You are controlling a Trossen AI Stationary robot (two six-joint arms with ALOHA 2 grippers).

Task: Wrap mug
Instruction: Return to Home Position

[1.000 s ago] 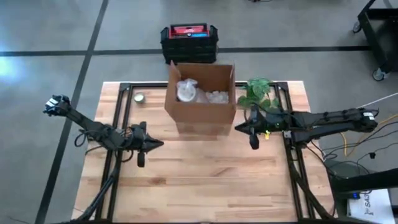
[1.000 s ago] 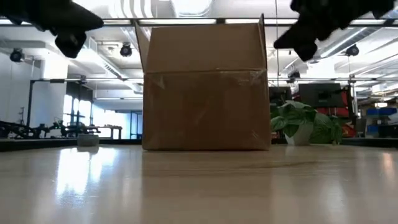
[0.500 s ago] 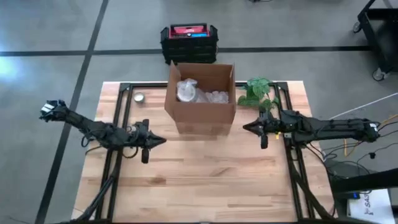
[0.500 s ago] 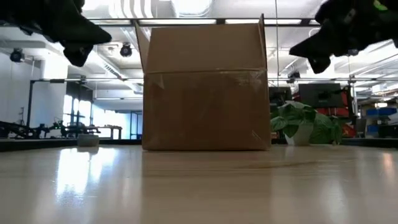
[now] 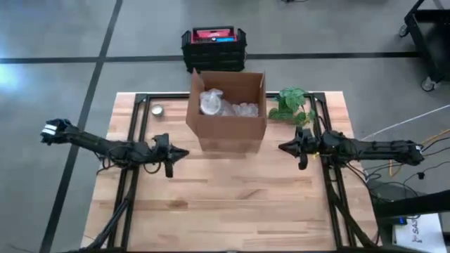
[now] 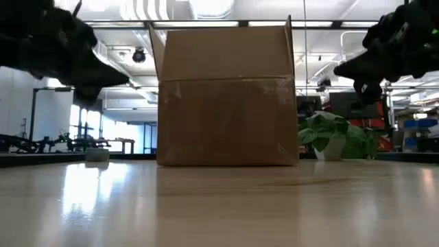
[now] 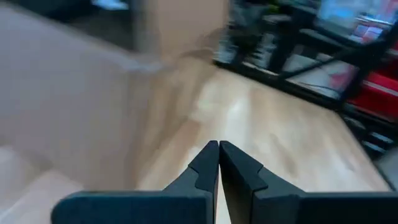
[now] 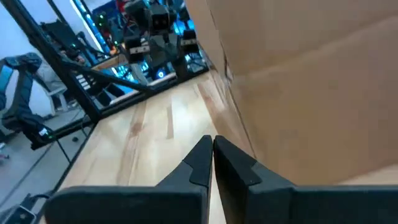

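Note:
An open cardboard box (image 5: 226,111) stands at the table's far middle, with crumpled clear wrapping (image 5: 219,105) inside it. A wrapped white mug shows in the box. My left gripper (image 5: 184,152) hovers shut to the left of the box, above the table, with nothing in it (image 7: 219,149). My right gripper (image 5: 282,147) hovers shut to the right of the box, also holding nothing (image 8: 211,144).
A potted green plant (image 5: 292,105) stands right of the box, close to my right arm. A small round tin (image 5: 157,110) sits at the far left. A black and red case (image 5: 214,46) lies on the floor beyond the table. Bare wood lies in front of the box.
Both arms have moved down. My right gripper has moved toward the table's right edge and a little nearer, away from the box. My left gripper has sunk lower, staying left of the box. Nothing on the table has moved.

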